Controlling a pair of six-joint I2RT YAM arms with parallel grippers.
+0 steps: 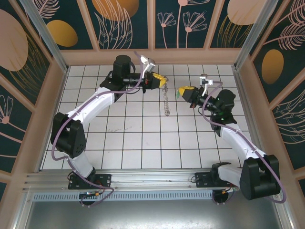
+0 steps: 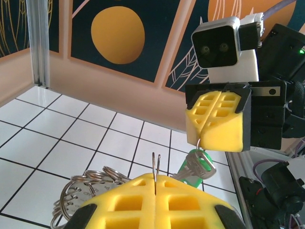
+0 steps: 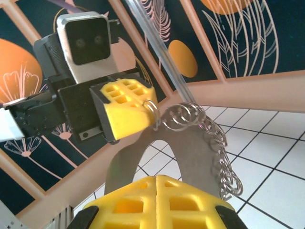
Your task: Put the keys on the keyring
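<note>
Centrally, the left gripper (image 1: 161,81) pinches the keyring (image 2: 156,167) by its thin wire, yellow pads pressed together around it. The fringe of small rings hangs below, toward the middle of the overhead view. Just right of it, the right gripper (image 1: 183,91) is likewise closed, nipping the green-headed key (image 2: 196,166), which dangles under its tip, near the keyring but apart. The white tiled floor (image 1: 143,138) lies beneath.
</note>
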